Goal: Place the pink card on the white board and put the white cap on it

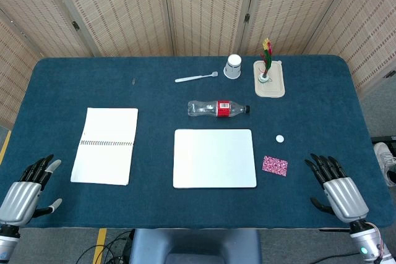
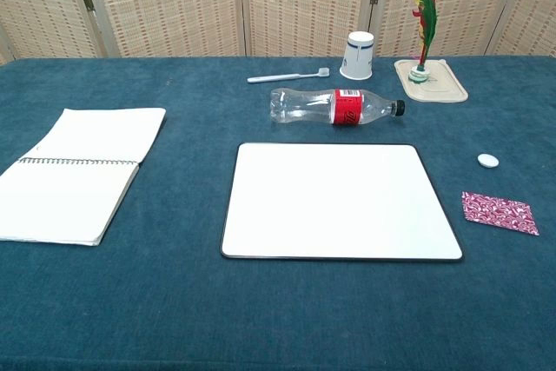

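Cut off at the bottom edge of the head view: the wrists below the left hand (image 1: 28,193) and right hand (image 1: 339,191), neither hand appearing in the chest view at all. Too small to identify: a thin dark speck (image 1: 133,81) on the table (image 1: 62,91), perhaps a pen or clip. Clipped by the chest view's left edge: the open notebook (image 2: 78,171).

The table (image 1: 62,78) is viewed steeply from overhead toward 12 o'clock, and nearer and lower from the chest; the white board (image 1: 214,157) is shared.
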